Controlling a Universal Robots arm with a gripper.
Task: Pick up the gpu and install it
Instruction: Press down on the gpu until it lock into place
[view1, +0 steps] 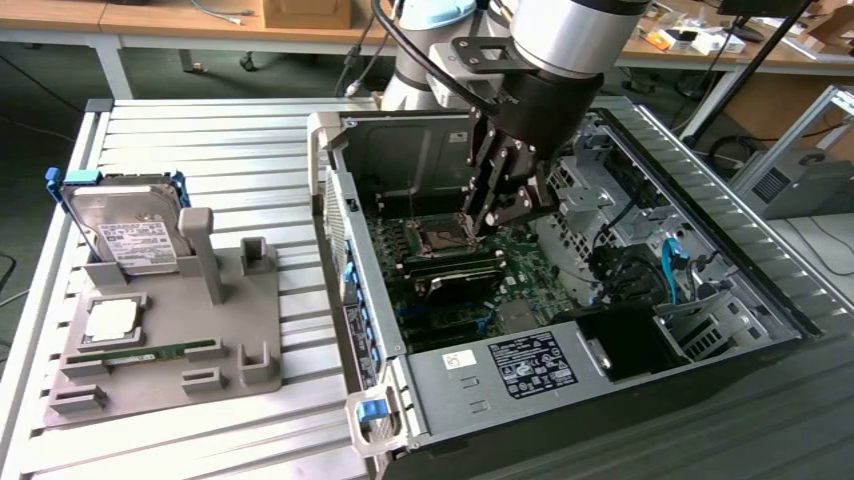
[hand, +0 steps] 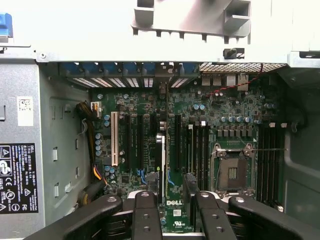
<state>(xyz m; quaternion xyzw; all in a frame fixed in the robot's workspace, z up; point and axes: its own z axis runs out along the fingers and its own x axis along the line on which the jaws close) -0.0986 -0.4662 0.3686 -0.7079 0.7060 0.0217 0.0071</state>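
The gpu (hand: 161, 165) stands on edge among the expansion slots of the motherboard (hand: 135, 105). From above it reads as a thin dark slab with a silver piece on its top edge, running toward the rear slot openings. I cannot tell whether it is fully seated. My gripper (hand: 172, 196) hangs above it inside the open computer case (view1: 747, 260), with its fingers (hand: 146, 215) apart. Bare board shows between the fingers, and nothing is held. In the exterior view the gripper (view1: 505, 215) sits over the middle of the board, beside the empty CPU socket (view1: 441, 237).
A grey parts tray (view1: 254, 340) lies at the exterior view's left, holding a silver hard drive (view1: 127, 235) and a slim green memory stick (view1: 147, 352); its upright holders (view1: 200, 245) stand empty. The power supply (view1: 534, 365) and drive cages (view1: 601, 190) crowd the case sides.
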